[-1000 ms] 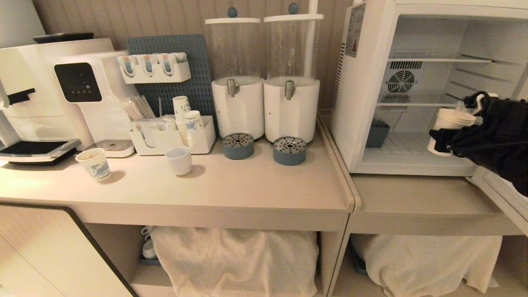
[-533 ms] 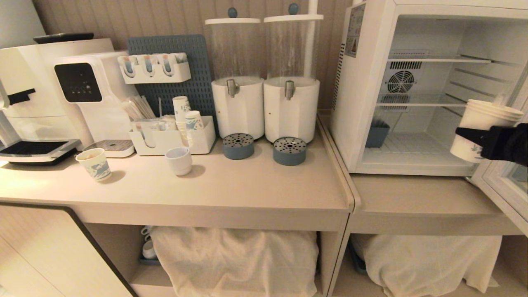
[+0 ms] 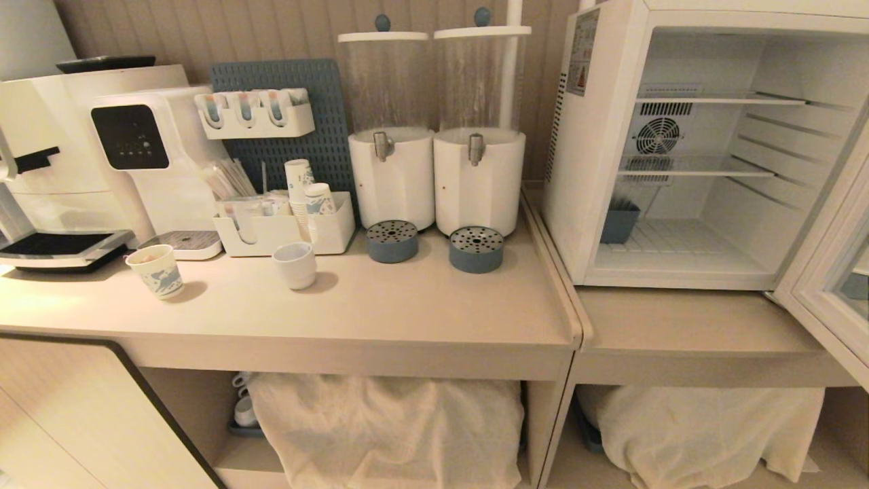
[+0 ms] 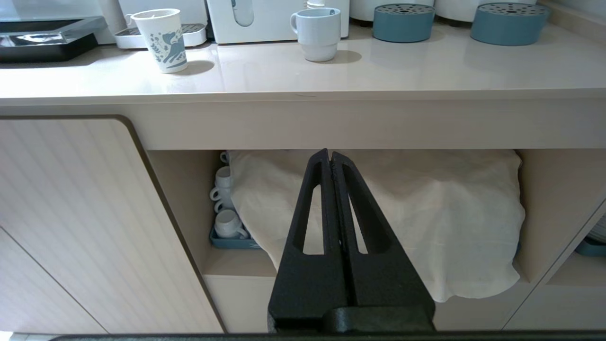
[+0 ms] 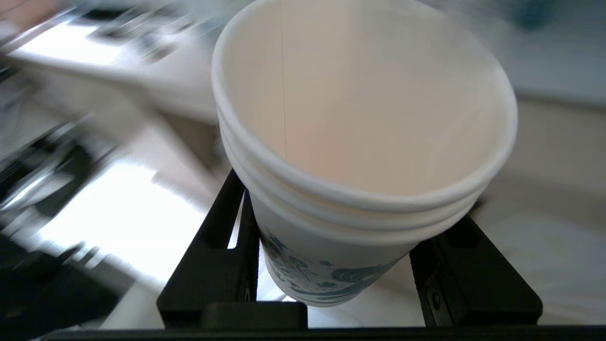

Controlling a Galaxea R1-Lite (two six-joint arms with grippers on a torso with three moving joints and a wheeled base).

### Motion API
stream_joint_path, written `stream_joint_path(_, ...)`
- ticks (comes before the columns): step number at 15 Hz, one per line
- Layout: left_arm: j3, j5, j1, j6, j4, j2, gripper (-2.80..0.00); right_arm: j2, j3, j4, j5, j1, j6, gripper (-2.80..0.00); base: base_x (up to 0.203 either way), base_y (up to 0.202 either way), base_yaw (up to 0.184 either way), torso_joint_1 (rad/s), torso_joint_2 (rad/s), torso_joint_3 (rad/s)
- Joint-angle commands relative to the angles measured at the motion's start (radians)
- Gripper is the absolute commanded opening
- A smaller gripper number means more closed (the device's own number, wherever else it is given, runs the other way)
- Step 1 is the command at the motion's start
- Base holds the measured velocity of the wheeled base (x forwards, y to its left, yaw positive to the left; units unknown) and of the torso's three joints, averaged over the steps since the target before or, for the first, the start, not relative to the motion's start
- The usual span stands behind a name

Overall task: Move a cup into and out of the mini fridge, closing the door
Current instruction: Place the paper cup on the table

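- Head view: mini fridge sits on the lower counter at the right, its door swung open at the right edge.
- Fridge inside shows wire shelves, a fan on the back wall and a small blue-grey bin at the rear left corner of the fridge floor; no cup on the shelves or floor.
- Neither arm shows in the head view.
- Main counter: short paper cup near the left front edge, white mug toward the middle, two drink dispensers along the back edge, coffee machine at the back left corner.
- White cloth covers the open shelf under the main counter.
- Left wrist view: left gripper has its black fingers pressed flat together, holding nothing, hanging below the counter's front edge and facing the cloth.
- Stacked mugs sit in a blue tray at the left side of that lower shelf.
- Short paper cup and mug are visible above on the counter top.
- Right wrist view: right gripper is clamped at medium width on the cup, one black finger on each side of its lower wall.
- Cup is upright, empty inside, with layered rims and blue print near the base.
- Background behind the cup is smeared; cannot tell where over the counter it is.
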Motion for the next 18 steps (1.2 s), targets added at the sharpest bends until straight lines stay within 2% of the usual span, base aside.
stream_joint_path(1,0.018,0.001,0.000,-0.002,-0.001,0.000,-2.80,-0.263,-0.015,0.194,0.038,0.065,0.004,-2.80,0.000,0.000,0.000,0.000,0.00,0.000)
stream_joint_path(3,0.018,0.001,0.000,-0.005,-0.001,0.000,-2.80,-0.408,-0.008,0.281,0.028,0.115,0.026,-2.80,0.000,0.000,0.000,0.000,0.00,0.000)
stream_joint_path(5,0.018,0.001,0.000,0.000,0.000,0.000,-2.80,-0.554,0.029,0.316,-0.063,0.106,0.040,-2.80,0.000,0.000,0.000,0.000,0.00,0.000)
stream_joint_path(6,0.018,0.001,0.000,-0.002,0.001,0.000,-2.80,-0.625,0.052,0.309,-0.150,0.103,0.038,-2.80,0.000,0.000,0.000,0.000,0.00,0.000)
stream_joint_path(9,0.018,0.001,0.000,-0.004,-0.001,0.000,-2.80,-0.704,0.142,0.209,-0.572,0.098,0.057,-2.80,0.000,0.000,0.000,0.000,0.00,0.000)
stream_joint_path(11,0.018,0.003,0.000,-0.005,-0.001,0.000,-2.80,-0.706,0.321,0.001,-0.695,0.098,0.049,-2.80,0.000,0.000,0.000,0.000,0.00,0.000)
stream_joint_path(13,0.018,0.003,0.000,-0.005,-0.001,0.000,-2.80,-0.707,0.546,-0.216,-0.756,0.097,-0.009,-2.80,0.000,0.000,0.000,0.000,0.00,0.000)
stream_joint_path(15,0.018,0.003,0.000,-0.005,-0.001,0.000,-2.80,-0.707,0.755,-0.453,-0.782,0.097,-0.067,-2.80,0.000,0.000,0.000,0.000,0.00,0.000)
stream_joint_path(17,0.018,0.003,0.000,-0.004,0.001,0.000,-2.80,-0.707,0.906,-0.567,-0.770,0.097,-0.110,-2.80,0.000,0.000,0.000,0.000,0.00,0.000)
stream_joint_path(18,0.018,0.003,0.000,-0.004,-0.001,0.000,-2.80,-0.707,0.927,-0.587,-0.705,0.097,-0.109,-2.80,0.000,0.000,0.000,0.000,0.00,0.000)
